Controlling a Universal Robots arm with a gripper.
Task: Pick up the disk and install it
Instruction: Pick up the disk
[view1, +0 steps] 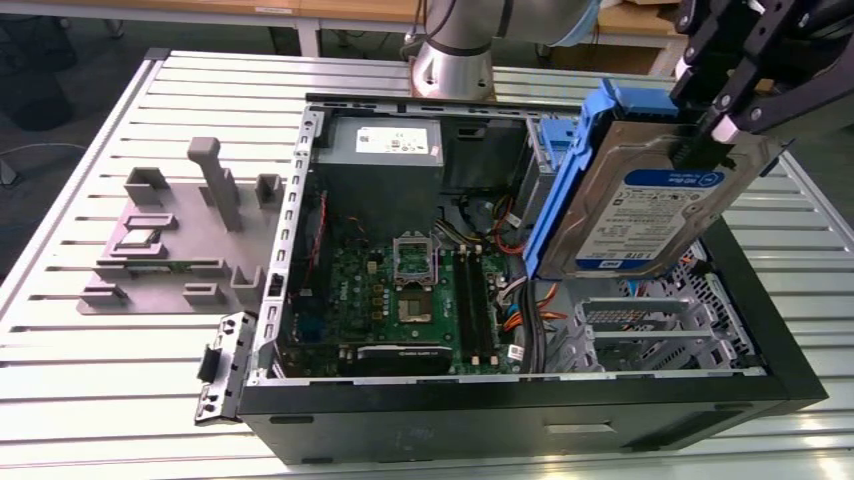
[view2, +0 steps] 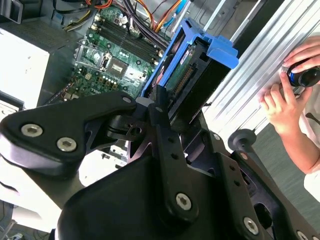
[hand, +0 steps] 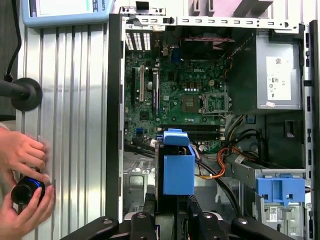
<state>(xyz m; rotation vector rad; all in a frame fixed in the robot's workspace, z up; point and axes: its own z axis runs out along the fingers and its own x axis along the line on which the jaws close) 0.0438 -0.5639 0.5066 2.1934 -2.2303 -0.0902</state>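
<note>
The disk is up in the air over the open computer case. It does not touch the case. It is tilted, with one end higher than the other. Its white-and-blue label faces the camera in the exterior view. Blue rails run along its edges.

The gripper holds the disk by its high end. Its black fingers are pressed tight onto the disk.

Inside the case, under the low end of the disk, is a silver metal cage. In the first wrist view a blue latch piece sits in the case across from that cage. A green board lies flat in the middle of the case. A grey box with a white sticker sits in the corner of the case nearest the foot of the arm.

The case stands on a metal table with long grooves. Outside the case, on the exterior view's left, a grey plastic holder rests on the table.

In the first wrist view a person's hands are at the table, well apart from the case. They hold a small dark round thing.
</note>
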